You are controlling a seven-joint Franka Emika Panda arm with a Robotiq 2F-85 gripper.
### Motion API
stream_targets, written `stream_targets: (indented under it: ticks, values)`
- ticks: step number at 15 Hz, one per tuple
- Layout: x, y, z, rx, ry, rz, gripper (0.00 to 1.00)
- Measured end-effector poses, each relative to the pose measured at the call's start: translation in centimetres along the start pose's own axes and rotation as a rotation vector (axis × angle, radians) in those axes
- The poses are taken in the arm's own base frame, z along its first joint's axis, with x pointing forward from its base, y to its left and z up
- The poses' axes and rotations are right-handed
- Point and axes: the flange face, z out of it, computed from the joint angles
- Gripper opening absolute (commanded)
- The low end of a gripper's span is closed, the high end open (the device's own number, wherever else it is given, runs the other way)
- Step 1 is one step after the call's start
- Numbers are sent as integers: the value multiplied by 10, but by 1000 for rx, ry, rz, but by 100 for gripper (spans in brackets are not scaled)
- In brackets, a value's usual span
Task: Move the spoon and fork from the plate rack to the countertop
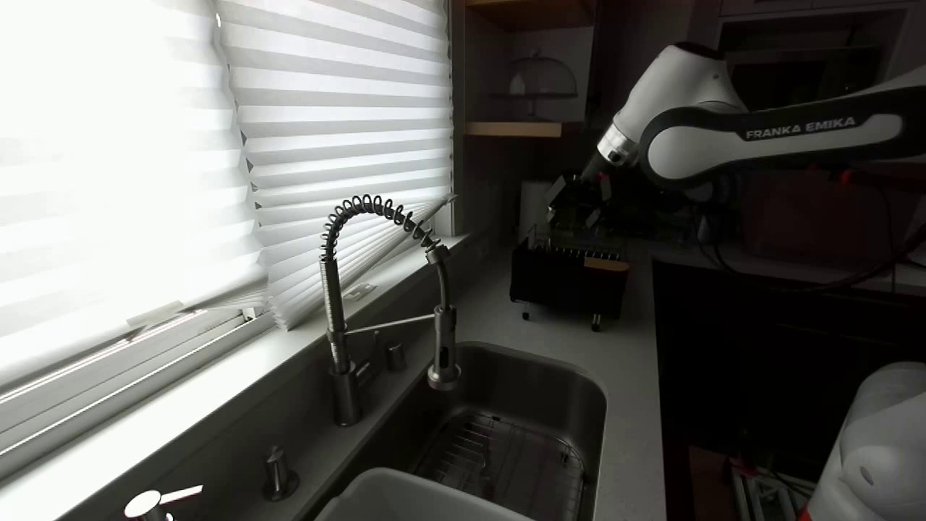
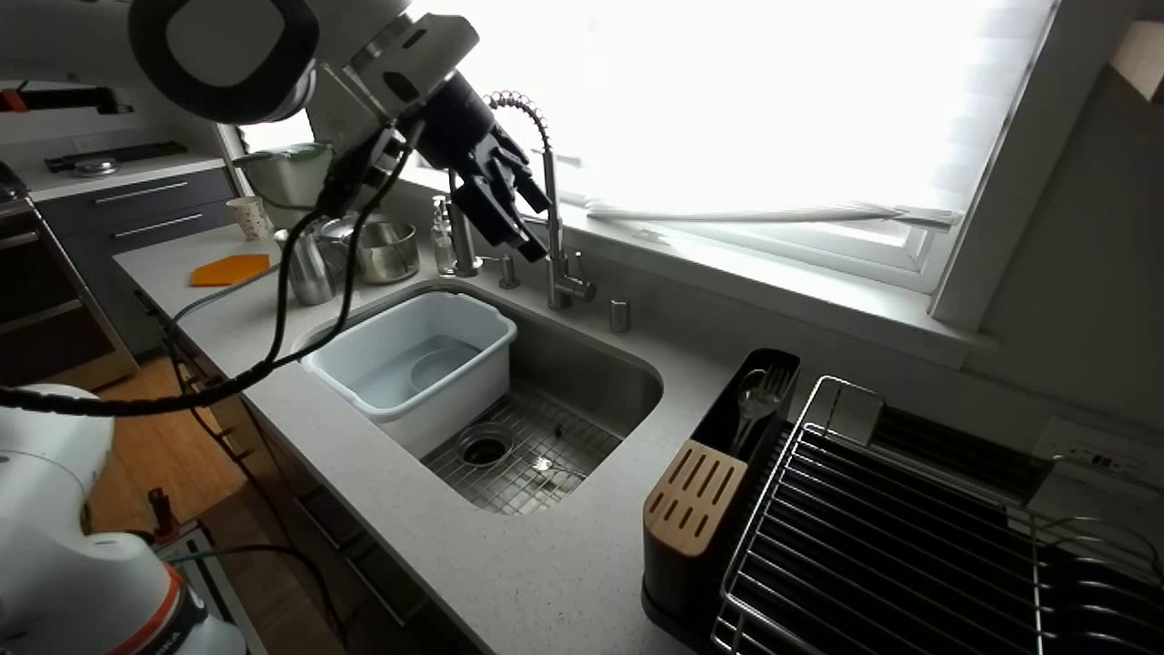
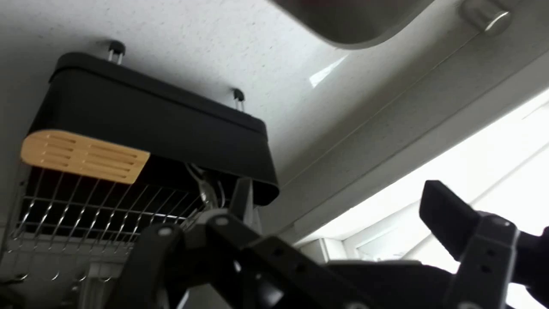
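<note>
Pincer (image 3: 339, 193) spread apart, nothing held. Spoon (image 2: 749, 402), fork (image 2: 777, 382) bunched in narrow caddy (image 3: 163, 116) on plate rack (image 2: 878, 532), below pincer. Likely trouble: caddy rim blocks descent; crowding makes one slip free.

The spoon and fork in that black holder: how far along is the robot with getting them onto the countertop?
Done: nothing yet, it seems; the spoon and fork both rest in the black holder along one side of the plate rack. In hand: nothing; the gripper is open, with neither in its grip. Left: the whole move, meaning grasp each one, lift it out and lay it on the countertop.
</note>
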Motion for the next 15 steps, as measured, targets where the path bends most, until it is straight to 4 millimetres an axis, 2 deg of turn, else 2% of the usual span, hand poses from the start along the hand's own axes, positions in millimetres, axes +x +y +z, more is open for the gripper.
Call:
stream_targets:
  ticks: [4,8,12,15]
  values:
    - [45,19,41,-111,-4,-9,100]
    - [79,29,86,-150,-32,-3,100]
    - [109,37,116,-160,-22,21,100]
    - [124,41,134,-166,-18,21,100]
